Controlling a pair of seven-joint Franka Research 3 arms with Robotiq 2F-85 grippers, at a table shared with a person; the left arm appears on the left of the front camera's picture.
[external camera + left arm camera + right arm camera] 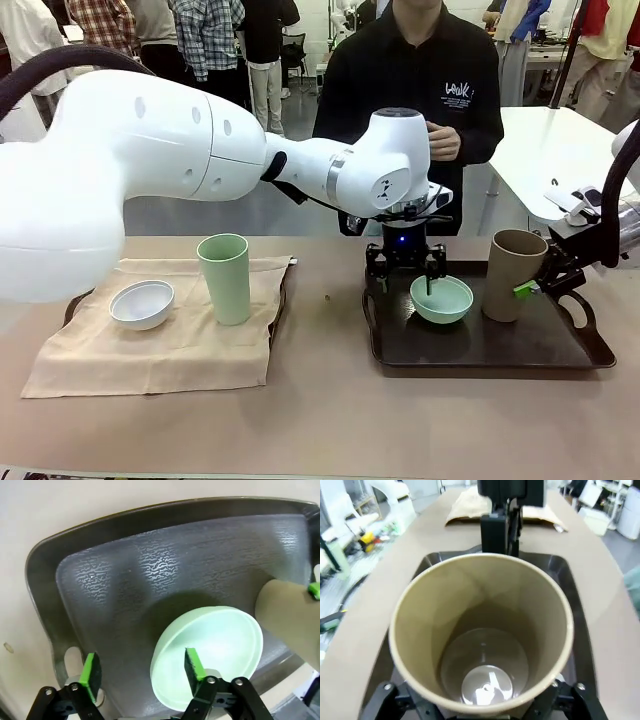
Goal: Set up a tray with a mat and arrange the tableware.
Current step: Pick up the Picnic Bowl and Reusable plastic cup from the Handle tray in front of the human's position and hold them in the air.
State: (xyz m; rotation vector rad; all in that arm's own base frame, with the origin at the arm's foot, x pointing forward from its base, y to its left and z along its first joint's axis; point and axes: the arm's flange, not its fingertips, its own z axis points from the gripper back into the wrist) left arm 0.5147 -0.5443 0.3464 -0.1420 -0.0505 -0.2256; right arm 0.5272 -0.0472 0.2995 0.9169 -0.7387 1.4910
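A dark tray lies on the right of the table. In it sit a mint green bowl and a tan-brown cup. My left gripper hangs over the bowl, open, its jaws astride the near rim of the bowl: one finger is inside it, the other over the tray. My right gripper is shut on the tan cup, a green pad against its side. On the left, a beige mat carries a white bowl and a pale green cup.
Dark edges of a second tray show under the mat. A person in black stands at the far side, hands held at the chest. My left arm spans the table's middle. Bare tabletop lies in front of both trays.
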